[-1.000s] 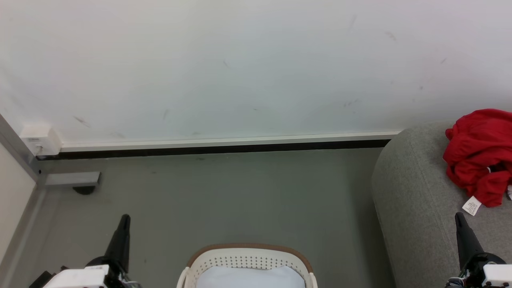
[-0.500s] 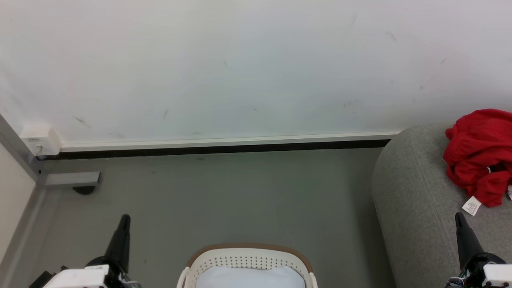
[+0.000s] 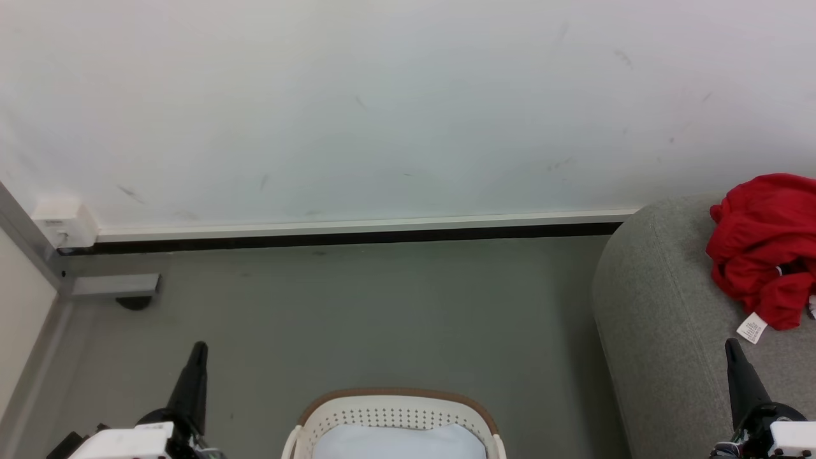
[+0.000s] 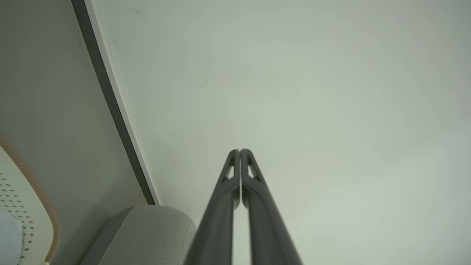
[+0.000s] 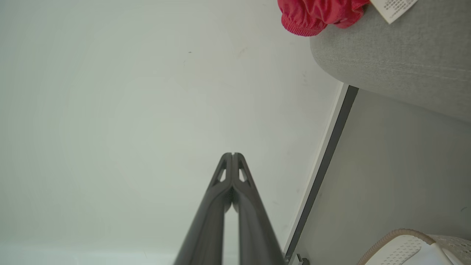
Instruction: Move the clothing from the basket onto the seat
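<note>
Both hands are pressed together, pinching nothing: the left hand (image 4: 239,152) points at the white wall (image 3: 382,95), and the right hand (image 5: 232,156) does likewise. The red clothing (image 3: 762,248) lies crumpled on the grey seat (image 3: 663,306), well apart from the basket (image 3: 398,396) on the floor (image 3: 382,306), which holds a pale cloth (image 3: 398,443).

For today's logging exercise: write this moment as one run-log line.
clothing: on seat | basket: holds pale cloth | left end effector: shut, empty | right end effector: shut, empty
</note>
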Available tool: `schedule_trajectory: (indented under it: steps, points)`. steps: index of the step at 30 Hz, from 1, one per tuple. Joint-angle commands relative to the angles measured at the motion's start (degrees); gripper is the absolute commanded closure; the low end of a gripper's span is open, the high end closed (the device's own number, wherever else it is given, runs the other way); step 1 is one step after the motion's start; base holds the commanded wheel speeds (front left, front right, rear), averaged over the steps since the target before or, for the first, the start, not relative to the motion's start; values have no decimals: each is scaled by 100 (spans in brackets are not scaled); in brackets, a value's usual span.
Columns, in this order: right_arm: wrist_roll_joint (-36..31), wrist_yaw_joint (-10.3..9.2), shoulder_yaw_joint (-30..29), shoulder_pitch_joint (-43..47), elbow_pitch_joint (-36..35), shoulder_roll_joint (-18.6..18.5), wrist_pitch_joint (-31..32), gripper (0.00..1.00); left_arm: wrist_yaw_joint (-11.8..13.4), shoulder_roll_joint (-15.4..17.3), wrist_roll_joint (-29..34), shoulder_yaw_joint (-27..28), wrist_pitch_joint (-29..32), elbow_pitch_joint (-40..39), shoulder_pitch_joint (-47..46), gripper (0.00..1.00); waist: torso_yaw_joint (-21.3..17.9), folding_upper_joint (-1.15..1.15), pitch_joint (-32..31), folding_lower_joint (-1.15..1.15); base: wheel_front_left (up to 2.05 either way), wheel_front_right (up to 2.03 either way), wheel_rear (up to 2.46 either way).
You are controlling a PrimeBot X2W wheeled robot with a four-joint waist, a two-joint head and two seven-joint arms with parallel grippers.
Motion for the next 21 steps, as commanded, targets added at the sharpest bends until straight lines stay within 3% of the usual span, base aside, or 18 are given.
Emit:
schedule_trajectory:
  steps: [1, 21]
  points:
    - [-16, -12, -25, -70, 13, 6, 20, 100, -24, 12, -80, 14, 20, -1, -48, 100, 0, 0, 0, 0, 0, 0, 0]
    - [-20, -12, -28, -70, 13, 6, 23, 100, -25, 12, -81, 13, 19, -1, -48, 100, 0, 0, 0, 0, 0, 0, 0]
